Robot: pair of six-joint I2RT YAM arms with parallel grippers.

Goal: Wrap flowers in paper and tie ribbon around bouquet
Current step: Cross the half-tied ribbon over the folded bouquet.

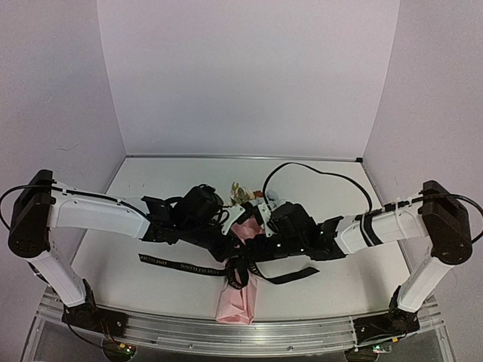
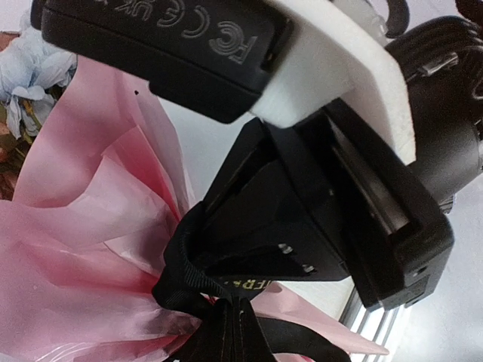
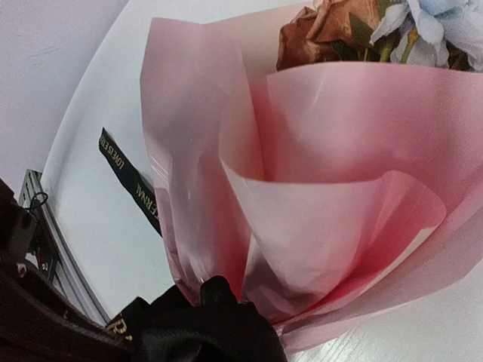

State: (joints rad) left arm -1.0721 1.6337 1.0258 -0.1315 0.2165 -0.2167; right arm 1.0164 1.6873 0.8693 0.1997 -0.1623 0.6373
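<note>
Ribbon (image 2: 189, 279), limp and slippery, cinches the bouquet (image 3: 332, 151), pinched by my closed left gripper (image 1: 228, 240) and right gripper (image 1: 256, 243). Thin paper (image 2: 83, 226) likely crushes; grip ribbon only.

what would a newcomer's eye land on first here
The pink bouquet lies on the white table near its front edge, with blue and orange-brown flowers showing at its far, wide end. Both arms meet over it: the left gripper and right gripper are shut on the black lettered ribbon bunched round its waist, one tail trailing left.
</note>
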